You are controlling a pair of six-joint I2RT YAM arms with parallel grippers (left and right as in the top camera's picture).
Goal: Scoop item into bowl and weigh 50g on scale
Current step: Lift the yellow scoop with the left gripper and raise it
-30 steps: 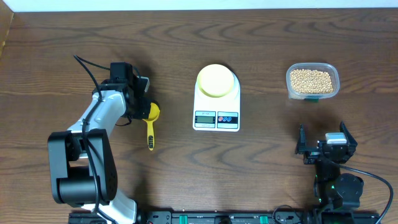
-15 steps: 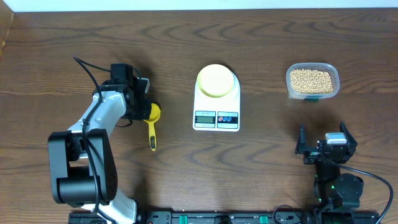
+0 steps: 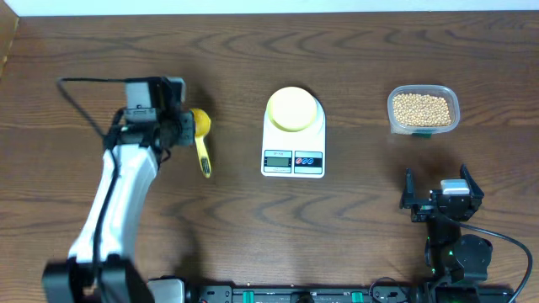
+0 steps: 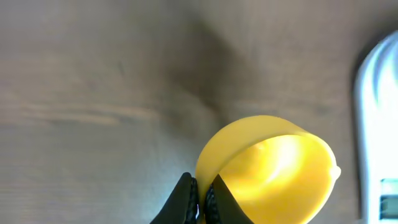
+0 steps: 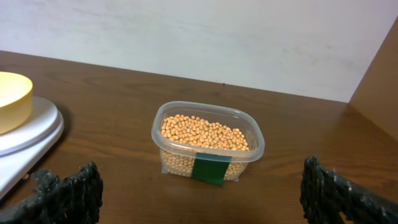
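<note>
Clamping the scoop (image 4: 267,168) by its rim, left gripper (image 4: 202,190) apparently hides some; right gripper (image 3: 438,192) gapes.

**Even light, 1 blurred view**

We find the overhead view bright and sharp except for the blurred left arm. In the left wrist view the counter (image 4: 93,74) is blurred, and glare whitens the scoop (image 4: 273,168) and the scale (image 4: 379,124). The right wrist view's lower edge looks soft.

Readout (image 3: 277,160) on scale (image 3: 293,144) — illegibly small

Pale bowl (image 3: 294,109) sits on white scale (image 3: 293,145) — tan beans (image 3: 422,108) lie well apart.
</note>
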